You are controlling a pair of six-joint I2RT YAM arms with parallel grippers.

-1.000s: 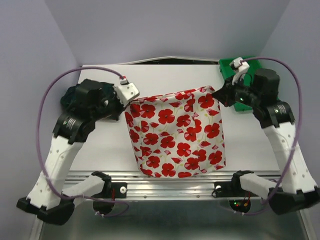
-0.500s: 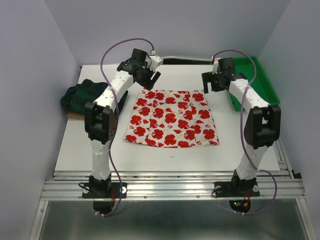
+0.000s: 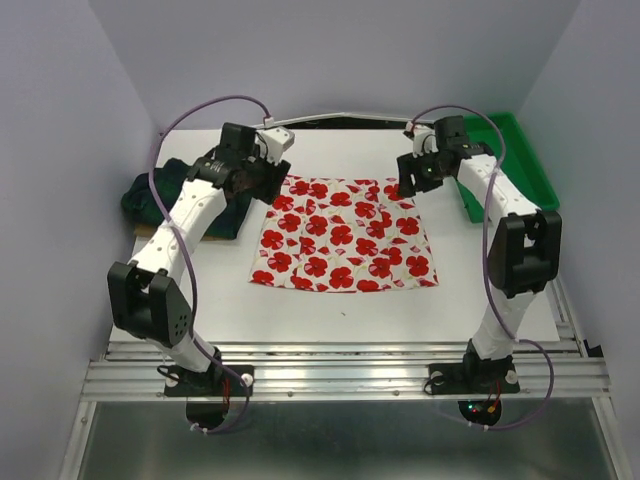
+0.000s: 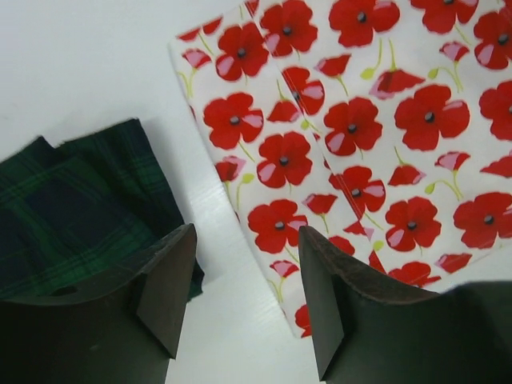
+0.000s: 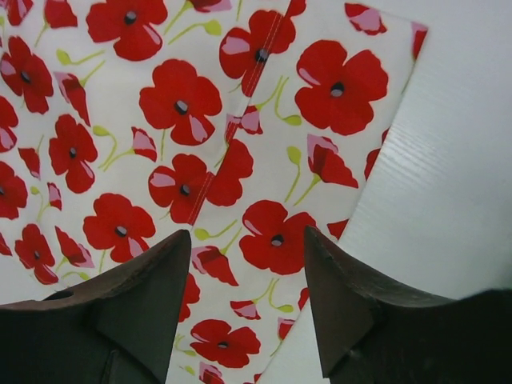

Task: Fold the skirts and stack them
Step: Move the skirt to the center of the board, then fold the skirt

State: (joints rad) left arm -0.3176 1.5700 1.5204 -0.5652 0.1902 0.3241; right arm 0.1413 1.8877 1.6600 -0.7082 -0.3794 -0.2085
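Left tool (image 4: 246, 240) is held wide open and empty above the strip of bare worktop (image 4: 88, 72) between the two skirts. Right tool (image 5: 244, 240) is likewise spread wide with nothing gripped, over the far right corner of the poppy skirt (image 3: 345, 235).

If the left tool is lowered where it hangs, the plaid skirt (image 4: 72, 216) could be pinched along with, or instead of, the poppy cloth, since both edges lie near its fingers. At the right corner the edge looks even, but only the upper layer may be caught and the fold dragged open.

The poppy skirt is spread flat mid-worktop, white with red flowers, widening toward the near edge. The plaid skirt is bunched at the left edge, dark green and navy.
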